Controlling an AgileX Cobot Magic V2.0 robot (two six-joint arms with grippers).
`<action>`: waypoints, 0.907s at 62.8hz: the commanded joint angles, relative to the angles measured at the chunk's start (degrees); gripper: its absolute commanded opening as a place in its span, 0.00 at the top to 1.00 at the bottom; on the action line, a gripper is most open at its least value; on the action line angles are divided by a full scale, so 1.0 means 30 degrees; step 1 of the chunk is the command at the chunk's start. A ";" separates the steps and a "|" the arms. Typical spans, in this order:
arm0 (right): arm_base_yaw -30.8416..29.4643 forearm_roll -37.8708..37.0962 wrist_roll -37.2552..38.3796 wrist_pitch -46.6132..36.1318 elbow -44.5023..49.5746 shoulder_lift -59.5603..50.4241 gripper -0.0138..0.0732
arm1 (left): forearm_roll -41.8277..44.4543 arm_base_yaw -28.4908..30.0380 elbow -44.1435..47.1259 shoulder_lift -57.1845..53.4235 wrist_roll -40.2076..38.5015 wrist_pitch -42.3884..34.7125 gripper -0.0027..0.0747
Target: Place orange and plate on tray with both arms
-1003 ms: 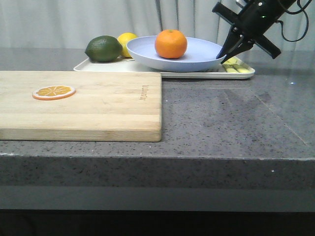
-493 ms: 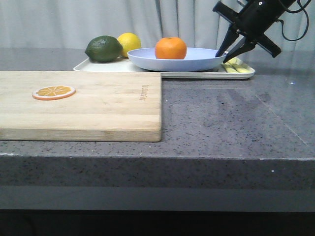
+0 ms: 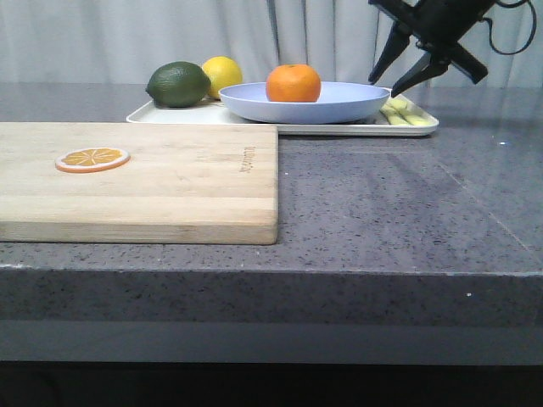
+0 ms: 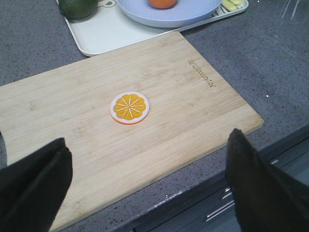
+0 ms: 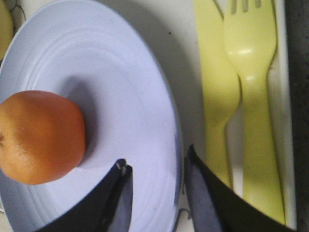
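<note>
The orange [image 3: 293, 82] sits in the lavender-blue plate [image 3: 339, 102], which lies flat on the cream tray [image 3: 170, 119] at the back. My right gripper [image 3: 384, 85] is open at the plate's right rim. In the right wrist view the right gripper [image 5: 157, 162] has one finger over the plate [image 5: 125, 96] and one outside its rim over the tray [image 5: 186, 48]. The orange [image 5: 41, 137] is apart from the fingers. My left gripper [image 4: 148, 140] is open and empty above the front edge of the cutting board [image 4: 159, 121]. It is out of the front view.
A wooden cutting board [image 3: 144, 182] with an orange slice [image 3: 92, 158] lies at the front left. A green fruit [image 3: 178, 84] and a lemon [image 3: 222, 72] are on the tray's left. A yellow fork [image 5: 251, 96] and knife [image 5: 217, 96] lie on its right.
The plate, gripped at its right rim and tilted, came down flat on the tray. The right gripper opened and rose slightly.
</note>
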 commanded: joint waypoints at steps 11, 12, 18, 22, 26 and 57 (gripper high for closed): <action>-0.0062 -0.3134 -0.0326 0.0870 -0.0742 -0.4190 0.50 | 0.0023 0.0050 -0.0518 0.0000 -0.0052 -0.1390 0.17; -0.0062 -0.3280 -0.0414 0.0868 -0.0742 -0.4369 0.50 | 0.0023 0.0050 -0.0518 0.0000 -0.0052 -0.1390 0.17; 0.0036 -0.3745 -0.1339 0.0905 -0.0742 -0.5521 0.50 | 0.0023 0.0050 -0.0518 0.0000 -0.0052 -0.1390 0.17; 0.0142 -0.3744 -0.2401 0.1050 -0.0702 -0.6229 0.50 | 0.0023 0.0050 -0.0518 0.0000 -0.0052 -0.1390 0.17; 0.0352 -0.3767 -0.3265 0.1449 -0.0575 -0.6996 0.50 | 0.0023 0.0050 -0.0518 0.0000 -0.0052 -0.1390 0.17; 0.4635 -0.9577 -0.3346 -0.0783 0.7477 -1.5531 0.50 | 0.0023 0.0050 -0.0518 0.0000 -0.0052 -0.1390 0.17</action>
